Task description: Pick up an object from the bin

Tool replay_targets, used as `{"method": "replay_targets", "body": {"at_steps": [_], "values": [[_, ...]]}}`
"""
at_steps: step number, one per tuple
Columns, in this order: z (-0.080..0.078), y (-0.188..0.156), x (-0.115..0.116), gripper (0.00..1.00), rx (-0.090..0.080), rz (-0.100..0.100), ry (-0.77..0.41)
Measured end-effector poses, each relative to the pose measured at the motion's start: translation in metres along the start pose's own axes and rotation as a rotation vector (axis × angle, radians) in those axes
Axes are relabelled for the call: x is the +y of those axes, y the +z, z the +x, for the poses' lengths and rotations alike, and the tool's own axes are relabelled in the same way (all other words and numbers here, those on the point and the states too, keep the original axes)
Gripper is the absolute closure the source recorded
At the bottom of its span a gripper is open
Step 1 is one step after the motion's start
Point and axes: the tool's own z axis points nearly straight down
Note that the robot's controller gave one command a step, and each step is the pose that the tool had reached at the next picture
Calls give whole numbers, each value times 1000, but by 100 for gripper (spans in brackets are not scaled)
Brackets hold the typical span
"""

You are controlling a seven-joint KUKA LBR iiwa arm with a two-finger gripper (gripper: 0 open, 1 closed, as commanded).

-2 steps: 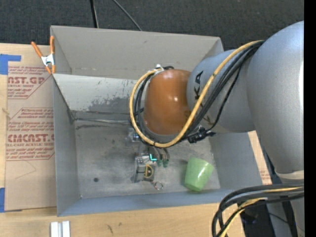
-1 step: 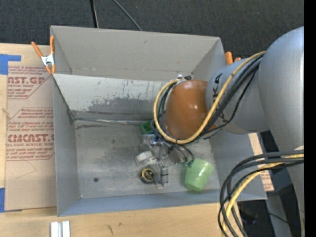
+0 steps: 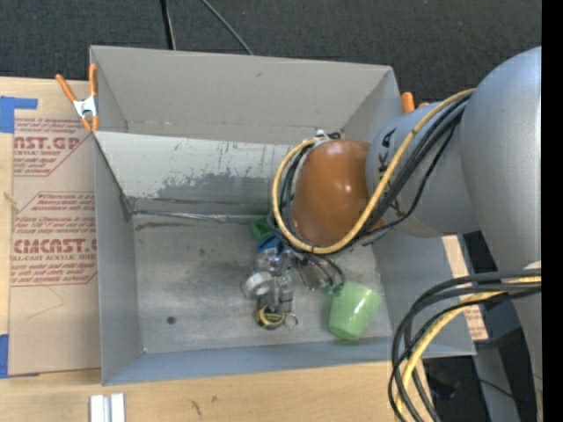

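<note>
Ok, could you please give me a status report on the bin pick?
Pincer low in bin, front middle. Tip at small yellow-and-dark piece. Close beside: light green cup on its side; green scrap behind.

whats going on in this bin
A robot arm reaches into a grey bin from the right. Its tip is down among a small heap of bits towards the near wall: a silvery piece, a blue piece and a green piece. A green cup lies on its side just right of the heap. Whether the arm has hold of anything cannot be told.
</note>
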Motion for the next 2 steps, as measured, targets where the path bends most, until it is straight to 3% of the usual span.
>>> {"method": "replay_targets", "body": {"at_steps": [1,2], "values": [[-12,-115,6,100,-14,2,45],[-11,-306,3,100,-16,1,117]]}}
